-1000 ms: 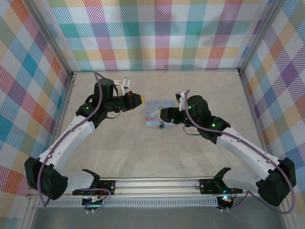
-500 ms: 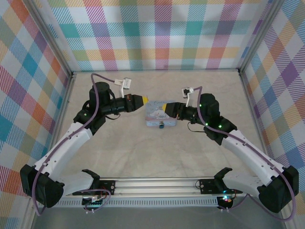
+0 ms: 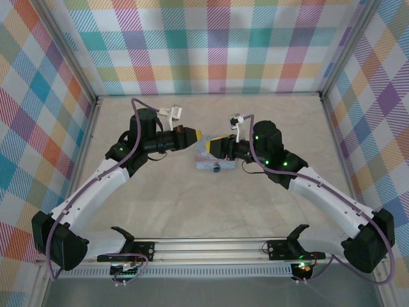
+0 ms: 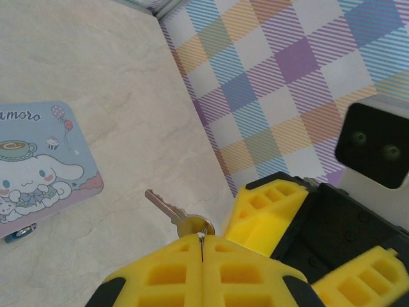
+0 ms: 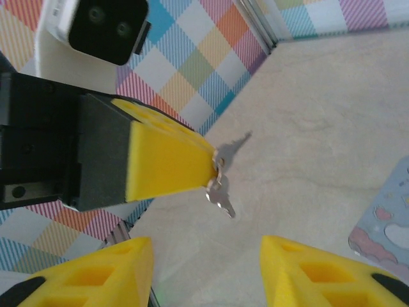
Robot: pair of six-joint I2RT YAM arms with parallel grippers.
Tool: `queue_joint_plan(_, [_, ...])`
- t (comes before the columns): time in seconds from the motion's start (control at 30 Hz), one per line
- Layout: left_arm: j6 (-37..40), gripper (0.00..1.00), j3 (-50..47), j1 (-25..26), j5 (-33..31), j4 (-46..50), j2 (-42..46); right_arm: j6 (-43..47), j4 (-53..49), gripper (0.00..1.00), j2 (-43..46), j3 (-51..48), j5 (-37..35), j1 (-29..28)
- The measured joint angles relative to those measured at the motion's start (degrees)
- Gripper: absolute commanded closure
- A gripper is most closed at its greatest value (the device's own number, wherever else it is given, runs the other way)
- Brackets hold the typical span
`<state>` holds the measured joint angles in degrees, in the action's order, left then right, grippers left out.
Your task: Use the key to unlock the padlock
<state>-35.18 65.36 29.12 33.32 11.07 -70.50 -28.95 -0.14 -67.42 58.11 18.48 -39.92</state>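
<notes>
The left pincer (image 4: 201,242) is shut tight on a small silver metal key (image 4: 167,208). The right pincer (image 5: 204,256) is partly open, facing it. The tiny dark metal padlock (image 3: 217,168) sits at the edge of the pale blue tin box (image 3: 206,153), well below both pincers.

robot lab test cell, pale marble-look tabletop (image 3: 172,204), plaid-patterned panels (image 3: 211,45) boxing three sides, aluminium frame posts (image 3: 66,48), extrusion rail (image 3: 211,246) along near edge

Pale blue cartoon tin (image 4: 38,173) flat on beige marbled table (image 4: 96,77), pastel plaid walls (image 3: 211,45) around
</notes>
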Motion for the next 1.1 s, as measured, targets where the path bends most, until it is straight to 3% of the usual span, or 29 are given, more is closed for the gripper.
queue_joint_plan(0.33, [-1.31,1.0,0.35,0.13,-0.44,1.07,0.0,5.49,0.02,0.52,-4.61,3.15,-2.69,-0.98])
queue_joint_plan(0.7, [-1.57,1.0,0.5,0.11,-1.97,1.05,0.0,7.45,-0.59,0.61,-6.21,4.96,-2.38,-1.05])
queue_joint_plan(1.1, [-1.68,1.0,1.2,0.11,-2.34,2.32,0.02,8.52,-0.09,0.57,-5.66,3.98,-2.73,-1.42])
